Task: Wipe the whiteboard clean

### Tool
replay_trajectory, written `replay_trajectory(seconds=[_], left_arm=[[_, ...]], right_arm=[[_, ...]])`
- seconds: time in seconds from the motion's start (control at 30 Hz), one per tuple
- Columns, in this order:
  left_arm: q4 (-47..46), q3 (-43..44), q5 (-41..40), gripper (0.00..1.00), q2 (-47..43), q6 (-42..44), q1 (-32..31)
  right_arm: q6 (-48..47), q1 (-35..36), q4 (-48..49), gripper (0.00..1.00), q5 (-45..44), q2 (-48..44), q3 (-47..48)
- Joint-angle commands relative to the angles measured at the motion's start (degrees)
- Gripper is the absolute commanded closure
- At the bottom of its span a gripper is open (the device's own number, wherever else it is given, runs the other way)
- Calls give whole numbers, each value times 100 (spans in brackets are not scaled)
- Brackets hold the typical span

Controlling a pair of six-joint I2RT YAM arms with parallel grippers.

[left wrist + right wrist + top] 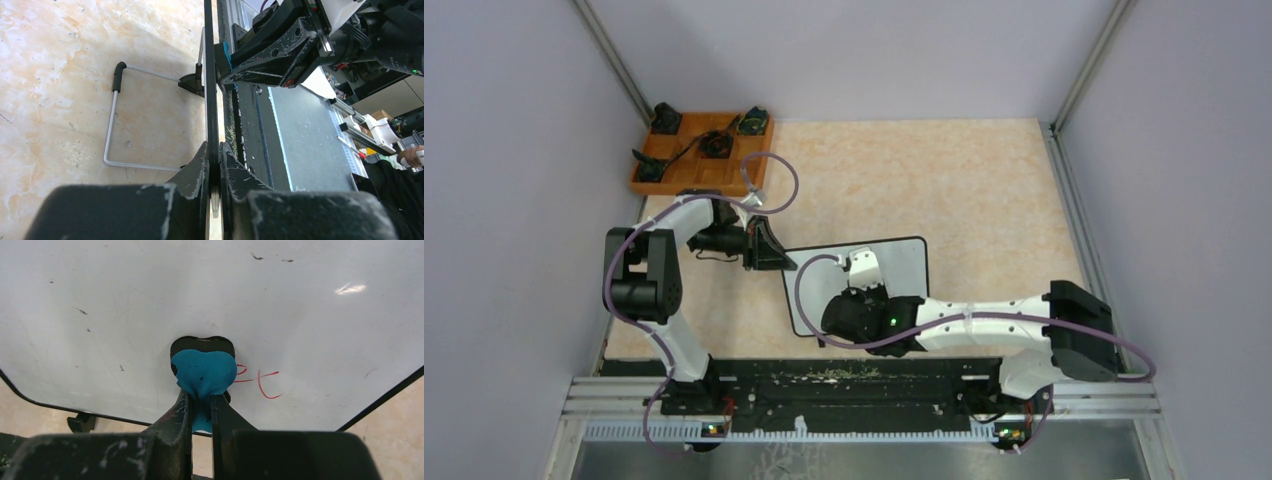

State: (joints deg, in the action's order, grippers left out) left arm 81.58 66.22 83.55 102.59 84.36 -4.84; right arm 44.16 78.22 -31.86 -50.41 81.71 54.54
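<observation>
right gripper (201,405): clamped shut on soft blue eraser pad (205,371), pressed against small white black-framed whiteboard (200,295)
red marker strokes (262,382): on whiteboard, just beside pad
left gripper (214,160): pinching whiteboard's edge
orange wooden compartment tray (686,175): beyond whiteboard, far left

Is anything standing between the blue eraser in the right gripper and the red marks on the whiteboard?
Nothing visible. The blue eraser in the right gripper sits against the whiteboard right beside the red marks, with no object between them.
</observation>
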Motion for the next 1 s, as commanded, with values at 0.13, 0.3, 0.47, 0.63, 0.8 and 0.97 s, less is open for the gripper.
replay_trajectory(seconds=[0.13,0.3,0.47,0.63,0.8,0.97], left_arm=[[-64,23,-466,100,-63,173,-79],[-63,40,-455,100,-65,169,-78],[-63,30,-455,100,-56,178,-81],[-63,16,-458,100,-47,178,-78],[-61,27,-445,100,-44,186,-78],[-63,28,-450,100,6,199,-83]], right_arm=[[437,-513,-715,100,-486,-613,-247],[528,-768,-1101,100,-667,-1394,-628],[251,-838,-880,100,-494,-1820,-894],[-66,-830,-137,100,-147,-1382,-890],[-370,-570,577,100,158,-748,-647],[-587,-252,910,100,271,-62,-96]])
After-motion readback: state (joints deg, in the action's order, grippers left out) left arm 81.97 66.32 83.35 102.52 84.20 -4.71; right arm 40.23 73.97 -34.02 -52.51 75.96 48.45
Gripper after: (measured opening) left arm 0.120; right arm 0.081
